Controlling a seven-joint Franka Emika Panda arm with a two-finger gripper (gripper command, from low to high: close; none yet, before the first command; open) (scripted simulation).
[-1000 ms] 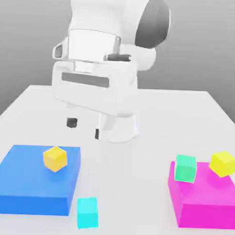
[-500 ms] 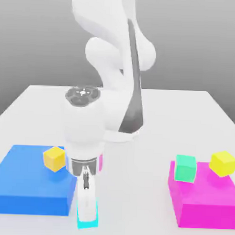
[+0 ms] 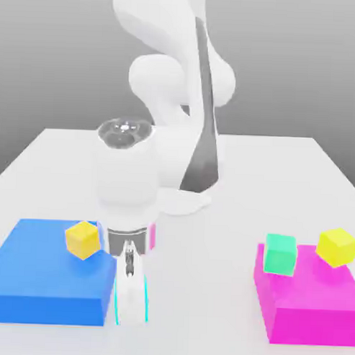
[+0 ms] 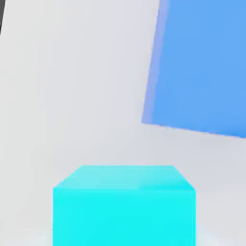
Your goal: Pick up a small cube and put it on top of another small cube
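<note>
Gleaming bright turquoise, the small cyan cube [image 4: 124,216] is in the grip of the gripper [image 3: 132,298], whose fingers are closed in on it! From where I stand, the white hand hides most of it, and just two thin cyan edges peek out on either side. The hand view gives us its looks: plain faces, crisp straight edges, one face paler and narrowing away, the broad one next to it vivid and even. And where is it? Between the two big blocks, close beside the blue block [image 3: 40,262] and well apart from the magenta block [image 3: 316,322]. Over on the blue sits an orange-yellow cube [image 3: 83,240], while the magenta carries a mint-green cube [image 3: 280,254] and a yellow cube [image 3: 337,247], both tucked toward its far side
</note>
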